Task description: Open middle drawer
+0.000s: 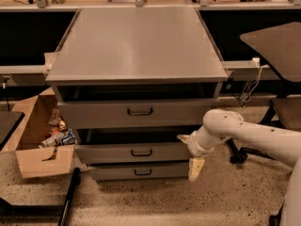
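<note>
The cabinet held 3 grey drawers stacked one above the other, and the middle drawer sat between the taller top drawer and the slim bottom drawer, low on the cabinet's front and close to the speckled floor. Its front faced the camera, with its long axis running left to right. The small dark handle at its centre lay along the same line. A dark gap showed above the front, but how far out the drawer stood could not be told. The robot's 1 arm reached in from the right, and the gripper hung at the right end of the middle drawer's front, level with it. Whether it touched the front could not be told, but it was wide open. It held nothing visible. The handle lay well to the gripper's left at about the same height, so the next move probably called for a sideways shift to the left before any pull out toward the camera. An open cardboard box stood on the floor left of the cabinet.
</note>
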`<state>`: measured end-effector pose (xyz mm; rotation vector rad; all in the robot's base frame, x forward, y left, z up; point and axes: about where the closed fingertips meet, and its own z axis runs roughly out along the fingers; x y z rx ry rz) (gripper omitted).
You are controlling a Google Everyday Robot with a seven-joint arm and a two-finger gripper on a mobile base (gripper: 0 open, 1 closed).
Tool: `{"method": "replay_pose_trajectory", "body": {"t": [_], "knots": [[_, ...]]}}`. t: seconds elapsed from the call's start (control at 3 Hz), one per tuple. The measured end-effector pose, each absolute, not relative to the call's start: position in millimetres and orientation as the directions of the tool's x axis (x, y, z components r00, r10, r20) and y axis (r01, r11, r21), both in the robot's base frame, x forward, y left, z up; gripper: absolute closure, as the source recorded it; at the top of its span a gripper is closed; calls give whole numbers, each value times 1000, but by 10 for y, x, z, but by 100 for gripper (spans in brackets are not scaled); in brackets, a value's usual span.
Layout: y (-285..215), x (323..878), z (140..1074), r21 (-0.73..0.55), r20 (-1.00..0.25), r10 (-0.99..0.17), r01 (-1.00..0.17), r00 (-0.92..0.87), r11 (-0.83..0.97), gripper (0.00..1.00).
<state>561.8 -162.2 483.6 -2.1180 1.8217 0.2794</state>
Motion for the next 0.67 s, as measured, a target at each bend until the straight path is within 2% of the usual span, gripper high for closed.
{"method": "replay_pose_trajectory", "body": {"t": [0.67], "knots": [[-1664, 6064, 4339, -132, -335, -919, -976, 207, -171, 0]]}}
